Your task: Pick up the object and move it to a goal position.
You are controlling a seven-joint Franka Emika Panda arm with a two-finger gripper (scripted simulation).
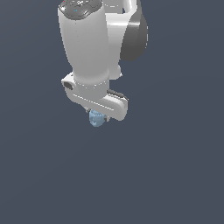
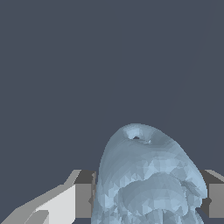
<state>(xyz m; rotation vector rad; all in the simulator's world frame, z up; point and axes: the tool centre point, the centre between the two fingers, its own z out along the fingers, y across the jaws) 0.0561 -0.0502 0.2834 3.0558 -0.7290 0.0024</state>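
Contact looks made: in the wrist view I see the pale-blue object [image 2: 148,179] filling the space between the two grey finger pads [image 2: 83,200], so I judge the jaws clenched on it, holding it for the carry. In the exterior view the object [image 1: 96,118] hangs just under the white gripper [image 1: 98,114], a little left of the frame's centre. I see no goal marker, and the flat grey background gives me no height.

object [image 1: 96,118] | between jaws, pads touching both sides | under arm [image 1: 87,43]
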